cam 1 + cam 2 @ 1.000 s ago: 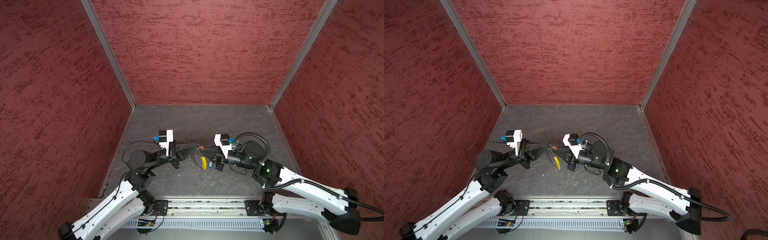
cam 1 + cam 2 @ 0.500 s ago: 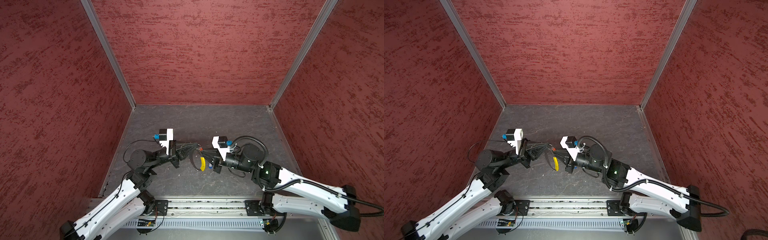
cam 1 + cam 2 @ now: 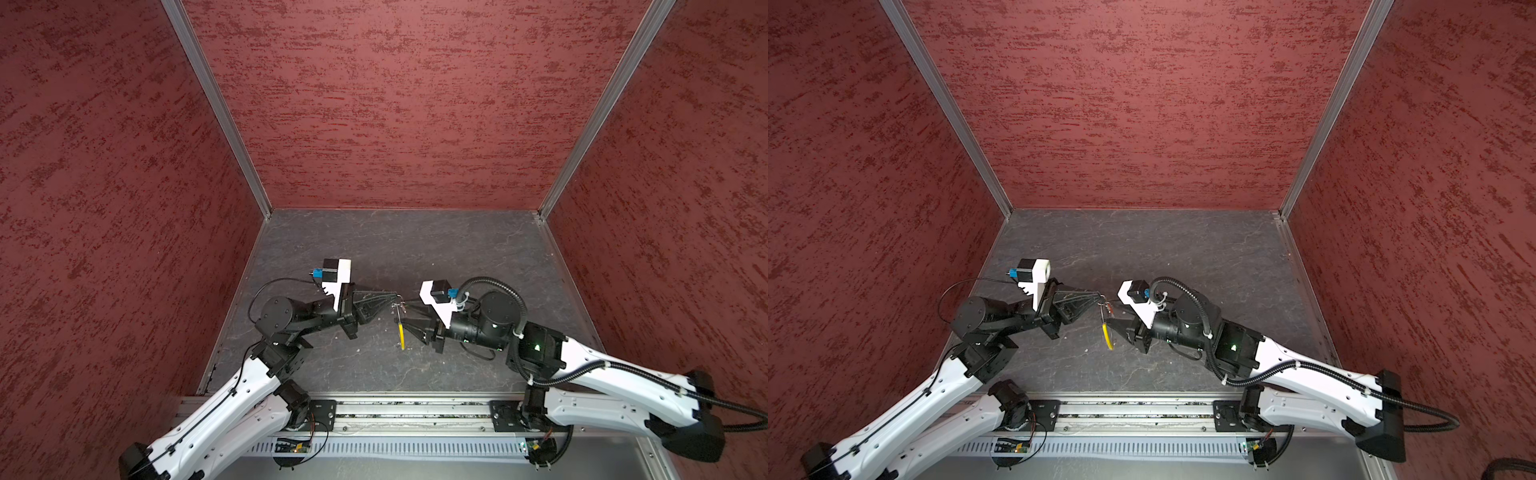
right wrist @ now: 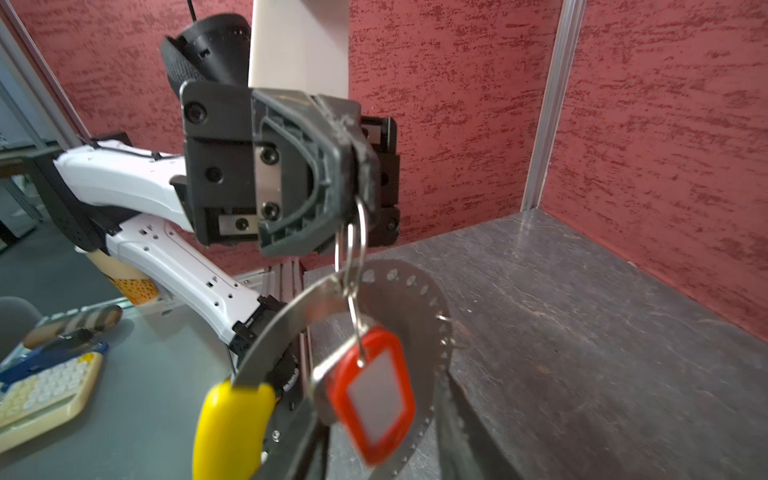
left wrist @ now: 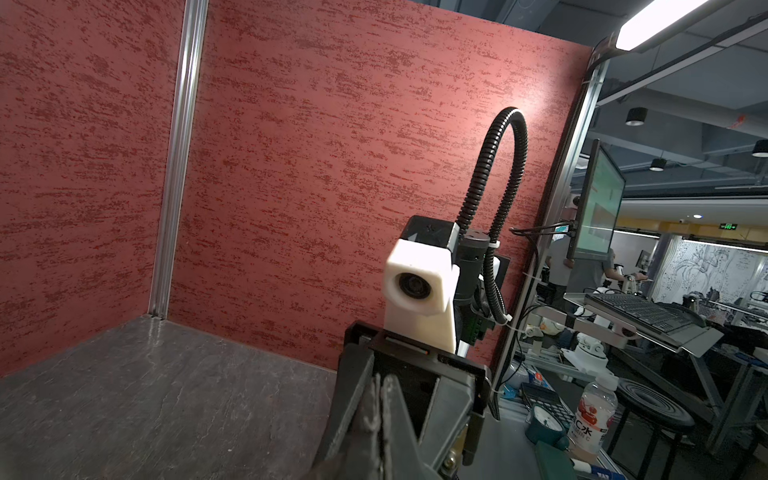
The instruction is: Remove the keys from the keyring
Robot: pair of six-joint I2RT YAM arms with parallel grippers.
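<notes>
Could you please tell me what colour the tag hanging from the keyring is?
The tag is red, clearest in the right wrist view.

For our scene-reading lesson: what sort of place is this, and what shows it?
Probably a robotics lab test cell: robot arms on a rail inside red panel walls, a monitor and keyboard beyond.

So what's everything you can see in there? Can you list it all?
keyring: one, silver with a yellow part, hanging in the air from the left gripper
red tag: one, red with a pale window, dangling on the keyring
table: one, dark grey, under everything
walls: three, red, around the table
bottle: one, clear with a red label, outside the walls
left gripper: one, black, shut on the keyring's top ring
right gripper: one, black, open beside the keyring
</notes>
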